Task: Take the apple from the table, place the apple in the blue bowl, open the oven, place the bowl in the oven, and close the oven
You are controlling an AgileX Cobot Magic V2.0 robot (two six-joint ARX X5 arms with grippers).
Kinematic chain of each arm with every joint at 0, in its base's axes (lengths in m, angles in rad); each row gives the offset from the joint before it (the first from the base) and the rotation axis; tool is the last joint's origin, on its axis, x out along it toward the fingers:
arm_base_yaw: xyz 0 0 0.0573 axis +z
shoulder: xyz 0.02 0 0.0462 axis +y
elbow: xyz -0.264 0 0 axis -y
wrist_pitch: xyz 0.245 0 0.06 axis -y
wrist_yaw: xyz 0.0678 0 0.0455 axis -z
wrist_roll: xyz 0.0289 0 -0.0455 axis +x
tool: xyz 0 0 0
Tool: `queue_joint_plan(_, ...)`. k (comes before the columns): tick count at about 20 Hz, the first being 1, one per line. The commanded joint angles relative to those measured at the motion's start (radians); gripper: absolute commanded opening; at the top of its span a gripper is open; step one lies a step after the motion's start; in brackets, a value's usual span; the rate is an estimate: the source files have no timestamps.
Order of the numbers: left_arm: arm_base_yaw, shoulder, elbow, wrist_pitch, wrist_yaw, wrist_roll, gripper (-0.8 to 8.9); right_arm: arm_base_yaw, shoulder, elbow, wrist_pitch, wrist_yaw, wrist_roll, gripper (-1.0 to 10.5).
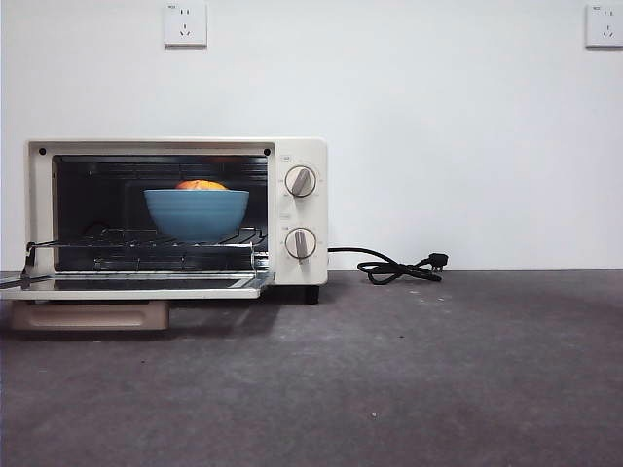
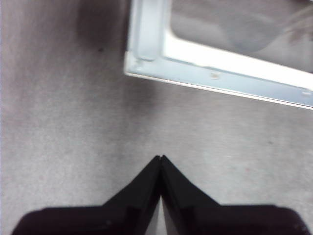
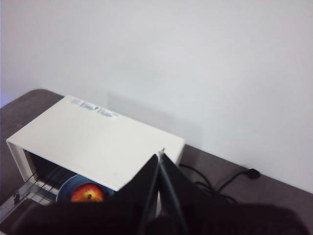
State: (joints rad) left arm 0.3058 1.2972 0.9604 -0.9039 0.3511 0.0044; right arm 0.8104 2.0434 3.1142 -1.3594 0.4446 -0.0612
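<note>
The apple (image 1: pixel 201 184) sits in the blue bowl (image 1: pixel 197 214) inside the oven (image 1: pixel 297 156). Its door (image 2: pixel 215 73) hangs open, just ahead of the left gripper (image 2: pixel 161 159). Both grippers are closed tight and hold nothing. The right gripper (image 3: pixel 160 155) moves high up in front of the oven. A hard push on the door could shake the bowl.

— That oven (image 1: pixel 297 209) looks like smooth cream-painted metal, with a wire rack (image 1: pixel 156 243) of bare shiny steel.

— And the surface (image 1: pixel 409 379) is matt, speckled grey. The blue bowl (image 1: pixel 197 212) has a soft sheen; the apple (image 3: pixel 88 194) is glossy.
</note>
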Motion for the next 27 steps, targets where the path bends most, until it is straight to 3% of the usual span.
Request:
queue_joint_plan(1,0.003,0.089,-0.003,0.016,0.004,-0.002,-0.08,0.000,-0.090,-0.136,-0.024,0.000,-0.025,-0.1)
queue_joint_plan(9,0.042,0.271,-0.003,0.151,-0.010,-0.076,-0.08,-0.006,-0.502,-0.769,-0.024,0.000,-0.071,0.0)
queue_joint_plan(12,0.074,0.303,-0.003,0.187,0.061,-0.084,-0.08,-0.051,-0.689,-0.976,-0.024,0.000,-0.056,0.0)
queue_joint_plan(16,0.100,0.309,-0.003,0.254,0.156,-0.134,-0.08,-0.066,-0.963,-1.211,-0.024,-0.020,0.010,0.0)
queue_joint_plan(19,0.101,0.318,-0.003,0.268,0.158,-0.159,-0.08,-0.066,-1.173,-1.355,-0.024,-0.051,0.065,0.0)
queue_joint_plan(27,0.101,0.364,-0.003,0.291,0.211,-0.172,-0.08,-0.064,-1.524,-1.532,-0.024,-0.143,0.296,0.0)
